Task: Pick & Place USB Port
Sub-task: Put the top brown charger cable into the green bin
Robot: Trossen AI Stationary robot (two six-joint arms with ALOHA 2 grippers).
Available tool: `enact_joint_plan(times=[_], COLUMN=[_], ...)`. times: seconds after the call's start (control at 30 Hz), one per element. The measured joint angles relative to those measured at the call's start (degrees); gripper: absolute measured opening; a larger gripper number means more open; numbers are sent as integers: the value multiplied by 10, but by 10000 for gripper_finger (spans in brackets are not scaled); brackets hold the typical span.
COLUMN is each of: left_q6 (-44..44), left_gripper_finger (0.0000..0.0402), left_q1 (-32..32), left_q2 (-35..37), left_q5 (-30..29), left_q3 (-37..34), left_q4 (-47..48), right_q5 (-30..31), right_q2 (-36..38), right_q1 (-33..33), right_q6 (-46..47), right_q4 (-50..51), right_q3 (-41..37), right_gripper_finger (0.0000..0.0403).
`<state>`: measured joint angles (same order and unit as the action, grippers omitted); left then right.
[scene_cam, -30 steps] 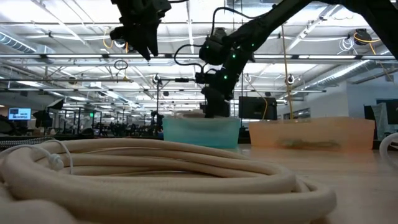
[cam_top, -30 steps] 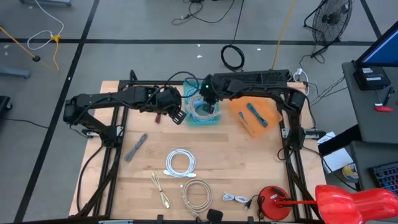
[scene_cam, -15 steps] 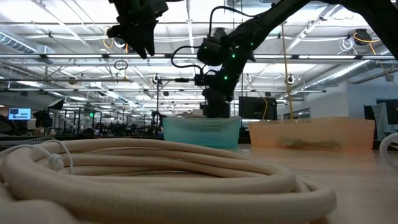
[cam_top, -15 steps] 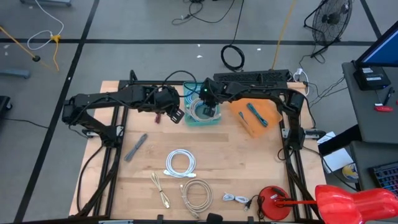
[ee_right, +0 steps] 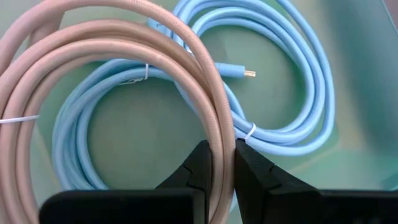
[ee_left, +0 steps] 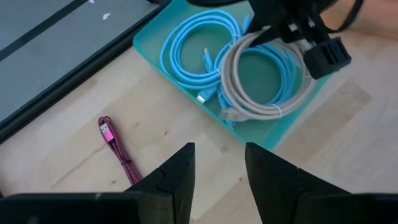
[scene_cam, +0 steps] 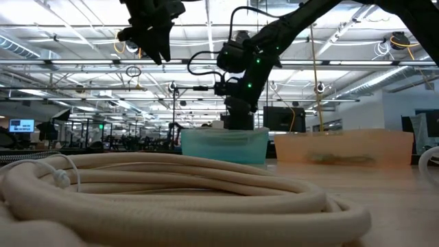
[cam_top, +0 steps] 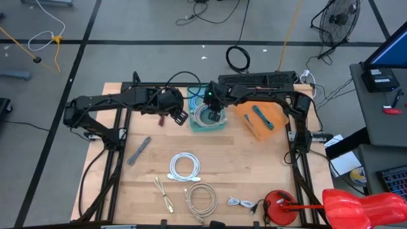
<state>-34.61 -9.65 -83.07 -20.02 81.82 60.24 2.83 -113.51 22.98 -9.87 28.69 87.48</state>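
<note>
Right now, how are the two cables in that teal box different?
The beige cable is thicker and pinched between the right gripper's fingers; the blue cable is thinner and lies free beneath it. The beige one shows no plug here; the blue one's plug tip is visible. Both are coiled, tied, and inside the teal bin.

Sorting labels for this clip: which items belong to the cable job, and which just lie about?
In the job: right gripper pinching beige cable; teal bin; blue cable.
Lying about: pink cable; white cable; orange bin; left gripper, open.
</note>
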Motion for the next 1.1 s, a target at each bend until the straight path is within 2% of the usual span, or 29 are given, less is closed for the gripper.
enact_joint_plan(times=[0.4,0.87,1.0,1.1], left_q6=[-2,5,9,9], left_gripper_finger=[145,145,145,145], left_q1=[-4,-9,-13,-13], left_q2=[0,0,0,0], left_q5=[-2,-1,-1,-1], left_q3=[0,0,0,0], left_q4=[0,0,0,0], right_q5=[-25,-13,17,18], right_q2=[-44,-40,-41,-41], right_q1=[-1,-10,-14,-14], right_q6=[14,17,18,17], right_q4=[-13,-43,-44,-44], right_q3=[-30,-43,-44,-44], right_gripper_finger=[31,31,63,89])
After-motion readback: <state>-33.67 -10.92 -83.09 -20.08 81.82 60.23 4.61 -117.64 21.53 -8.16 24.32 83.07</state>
